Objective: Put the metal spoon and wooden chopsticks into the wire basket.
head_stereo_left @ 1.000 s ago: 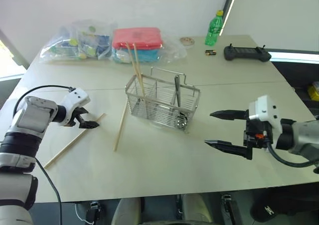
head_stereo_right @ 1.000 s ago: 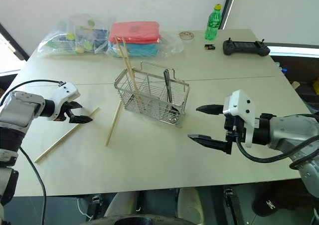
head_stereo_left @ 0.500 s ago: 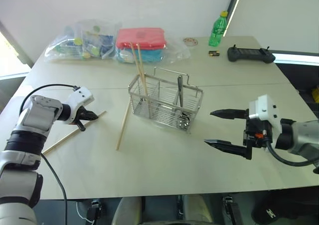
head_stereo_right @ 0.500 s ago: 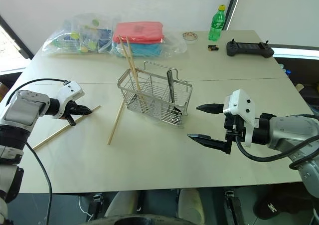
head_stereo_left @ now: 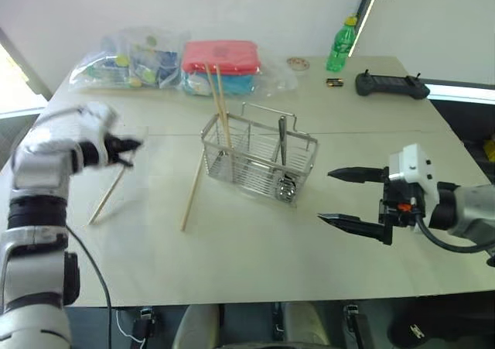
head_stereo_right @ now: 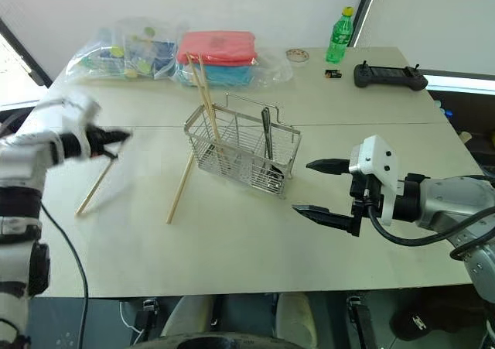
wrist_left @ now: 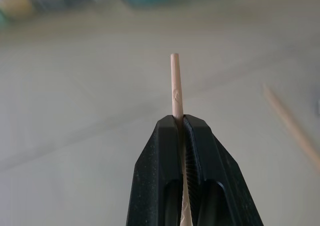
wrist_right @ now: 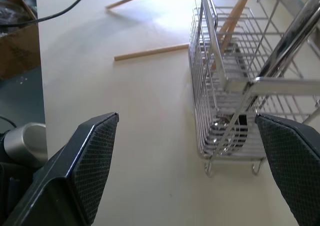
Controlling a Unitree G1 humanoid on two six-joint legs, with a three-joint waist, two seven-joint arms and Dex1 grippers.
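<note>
**Left gripper clamped on one chopstick, lifted off table; spoon and two chopsticks in basket**

Left gripper (wrist_left: 182, 136), two black fingers, closed tight on a pale tan wooden chopstick (head_stereo_left: 107, 197); in the left wrist view a short length of the stick pokes out past the fingertips; in the head views the held chopstick slopes down from the gripper toward the robot, its lower end at or near the pale beige table (head_stereo_left: 255, 264); contact with the table cannot be told; left arm and gripper blurred in the head views.

Right gripper (head_stereo_left: 357, 201), black pointed fingers spread wide, holding nothing; it hovers above the table to the right of the rectangular silver wire basket (head_stereo_left: 259, 159), fingers pointing toward it, apart from it.

Wire basket stands upright near the table's middle; two more pale wooden chopsticks (head_stereo_left: 219, 109) stand in its left-end compartment, leaning and rising well above the rim; the shiny metal spoon (head_stereo_left: 283, 157) stands in a right-hand compartment, bowl down at the basket floor, handle up.

A fourth wooden chopstick (head_stereo_left: 191, 195) lies flat on the table just left of the basket, far end close to the basket's foot.

Far edge of table: clear plastic bags of packets (head_stereo_left: 128, 59); a red and blue folded stack in plastic (head_stereo_left: 221, 64); a green plastic bottle with yellow cap (head_stereo_left: 340, 42); a black handheld controller (head_stereo_left: 390, 84)
</note>
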